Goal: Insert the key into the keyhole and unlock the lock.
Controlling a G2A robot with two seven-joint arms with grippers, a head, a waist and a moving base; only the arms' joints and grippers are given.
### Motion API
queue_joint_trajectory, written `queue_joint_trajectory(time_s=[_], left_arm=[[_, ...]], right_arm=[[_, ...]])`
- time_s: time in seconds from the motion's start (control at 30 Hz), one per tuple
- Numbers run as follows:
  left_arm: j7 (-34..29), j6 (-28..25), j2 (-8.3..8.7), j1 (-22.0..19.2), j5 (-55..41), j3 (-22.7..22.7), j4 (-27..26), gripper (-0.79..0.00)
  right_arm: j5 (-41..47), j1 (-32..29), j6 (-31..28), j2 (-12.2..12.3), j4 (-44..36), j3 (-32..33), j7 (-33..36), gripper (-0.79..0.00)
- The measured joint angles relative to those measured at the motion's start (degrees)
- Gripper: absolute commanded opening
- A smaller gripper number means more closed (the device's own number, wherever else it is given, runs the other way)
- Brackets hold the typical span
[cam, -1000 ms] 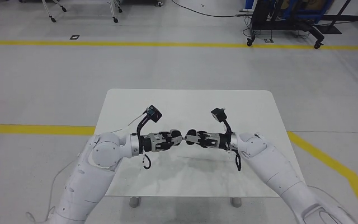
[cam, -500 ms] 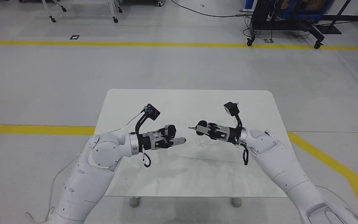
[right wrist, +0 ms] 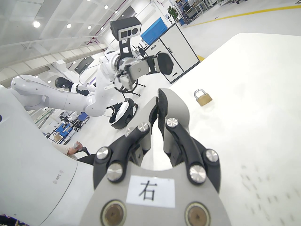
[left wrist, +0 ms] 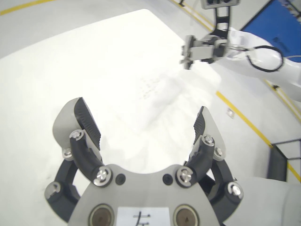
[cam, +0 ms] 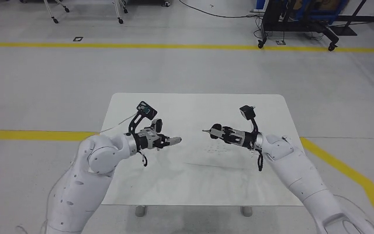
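Your left gripper [cam: 173,140] hovers between the table's [cam: 193,105] middle and its left edge, fingers [left wrist: 87,118] spread wide. Your right gripper [cam: 205,131] hangs near the table's middle, fingers [right wrist: 174,111] pressed together. Both point inward at each other, apart.

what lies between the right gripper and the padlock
Nothing: in the right wrist view, bare table separates the right gripper from the padlock.

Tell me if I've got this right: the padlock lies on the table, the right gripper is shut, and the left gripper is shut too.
One thing is off. The left gripper is open, its fingers spread with nothing between them, as the left wrist view shows. The rest holds: the padlock lies on the table, and the right gripper is shut.
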Motion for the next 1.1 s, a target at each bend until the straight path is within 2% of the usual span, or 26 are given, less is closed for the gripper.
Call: queue_joint_trajectory(time_s=[0.1,0.2,0.43,0.57,0.73,0.83,1.1], left_arm=[[-4.22,2.76,0.69,1.76,9.50,-0.39,-2.86,0.000],[-9.42,6.12,0.81,1.73,17.64,2.10,-3.16,0.000],[-16.16,15.21,-0.81,-3.77,23.67,11.44,2.03,0.000],[-15.39,19.58,-1.85,-6.66,23.79,15.06,5.71,-0.148],[-16.12,22.43,-2.87,-10.15,25.41,17.74,10.16,-0.228],[-16.90,22.93,-3.44,-12.16,24.63,18.79,13.43,-0.394],[-16.52,24.35,-4.96,-16.46,24.23,21.63,19.79,-0.459]], right_arm=[[0.00,0.00,0.00,0.00,0.00,0.00,0.00,-0.785],[0.00,0.00,0.00,0.00,0.00,0.00,0.00,-0.785],[0.00,0.00,0.00,0.00,0.00,0.00,0.00,-0.785],[0.00,0.00,0.00,0.00,0.00,0.00,0.00,-0.785],[0.00,0.00,0.00,0.00,0.00,0.00,0.00,-0.785],[0.00,0.00,0.00,0.00,0.00,0.00,0.00,-0.785],[0.00,0.00,0.00,0.00,0.00,0.00,0.00,-0.785]])
